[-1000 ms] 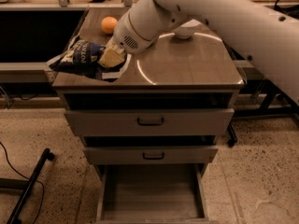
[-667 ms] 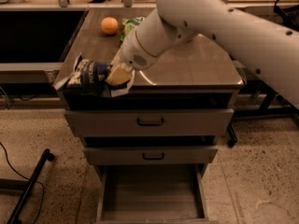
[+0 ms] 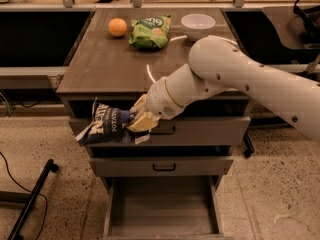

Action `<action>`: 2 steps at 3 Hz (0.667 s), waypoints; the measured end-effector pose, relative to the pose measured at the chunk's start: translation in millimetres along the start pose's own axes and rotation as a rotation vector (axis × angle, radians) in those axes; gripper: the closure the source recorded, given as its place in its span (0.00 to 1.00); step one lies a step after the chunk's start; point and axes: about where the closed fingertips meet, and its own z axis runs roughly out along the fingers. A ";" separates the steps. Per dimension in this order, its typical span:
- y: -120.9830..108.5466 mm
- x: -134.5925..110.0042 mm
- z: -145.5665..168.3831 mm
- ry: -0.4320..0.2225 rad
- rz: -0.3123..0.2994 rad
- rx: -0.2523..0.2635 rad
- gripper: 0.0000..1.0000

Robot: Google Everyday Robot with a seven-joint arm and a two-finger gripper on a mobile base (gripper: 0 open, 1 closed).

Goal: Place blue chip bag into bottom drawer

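End effector (image 3: 135, 120), bag (image 3: 104, 127) lower, before drawers (image 3: 205, 130)

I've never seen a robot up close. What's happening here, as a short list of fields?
gripper: shut on the blue chip bag, in front of the top drawer's left half
blue chip bag: held in the air, off the cabinet top
bottom drawer: pulled open, lower than the bag
cabinet top: orange, green bag, bowl
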 end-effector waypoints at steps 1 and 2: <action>0.0 0.3 0.2 0.000 0.000 0.000 1.00; 4.2 36.4 19.6 -0.003 0.001 0.002 1.00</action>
